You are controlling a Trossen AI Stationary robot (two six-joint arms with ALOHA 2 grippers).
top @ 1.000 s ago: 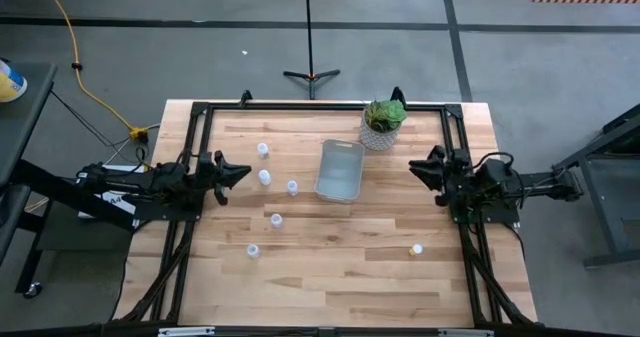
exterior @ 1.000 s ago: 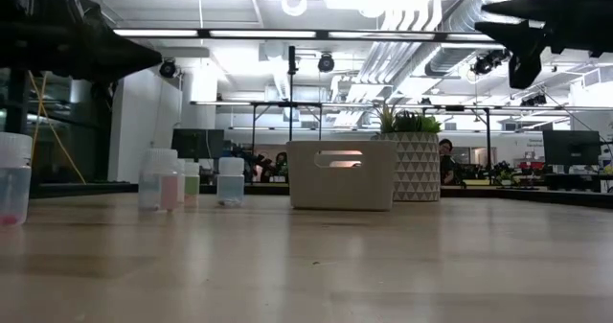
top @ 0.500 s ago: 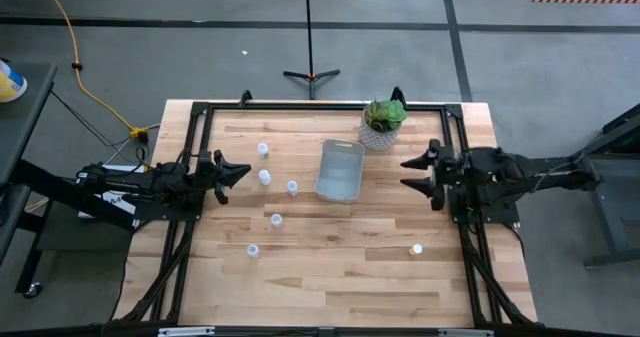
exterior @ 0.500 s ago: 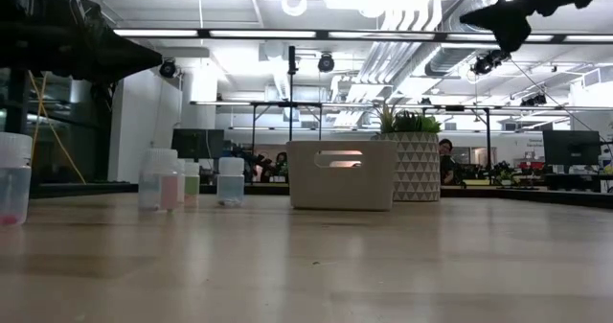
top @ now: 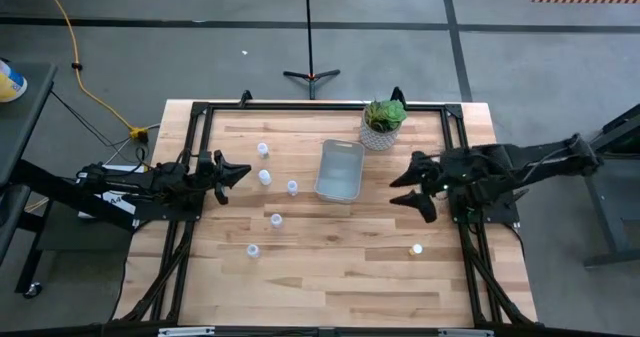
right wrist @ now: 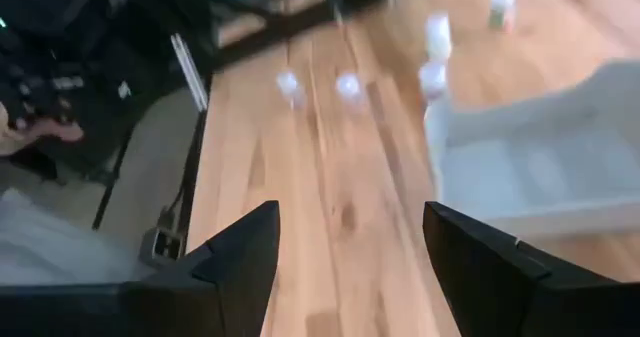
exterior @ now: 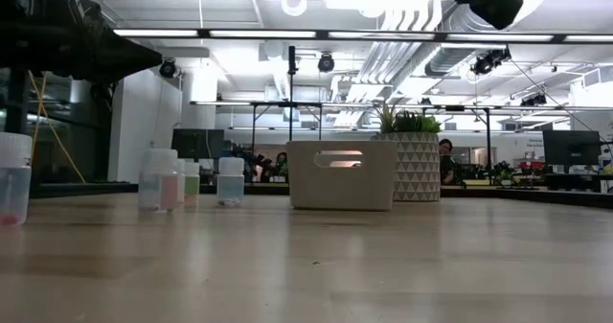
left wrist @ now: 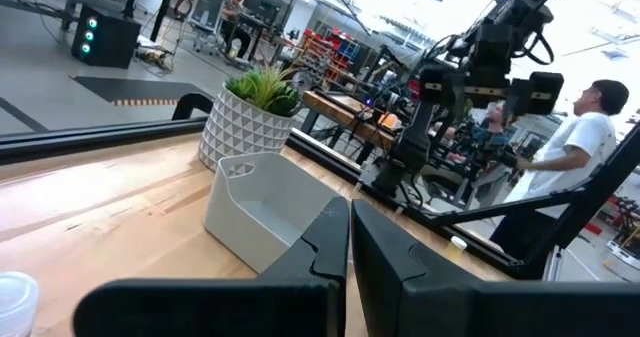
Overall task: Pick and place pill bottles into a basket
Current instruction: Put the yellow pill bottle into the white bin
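Note:
Several tiny white pill bottles stand upright on the wooden table: most of them left of the basket (top: 265, 177) (top: 292, 187) (top: 276, 220), and one alone near the right front (top: 416, 248). The opaque greyish basket (top: 340, 170) stands on its base at the table's middle. My right gripper (top: 398, 190) is open and empty in the air just right of the basket; its wrist view (right wrist: 350, 247) looks down over the basket (right wrist: 540, 167) and the bottles (right wrist: 348, 85). My left gripper (top: 243, 171) is shut and empty at the table's left, beside the bottles.
A white pot with a green plant (top: 384, 122) stands behind the basket at the far right. Black frame rails run along the table's edges (top: 320, 105). Bare wood lies along the near half. A person (left wrist: 580, 147) stands beyond the table's right side.
My right gripper has gone toward the table's left, closer to the basket, a little toward the near edge, and has risen. My left arm, the bottles and the basket have kept still.

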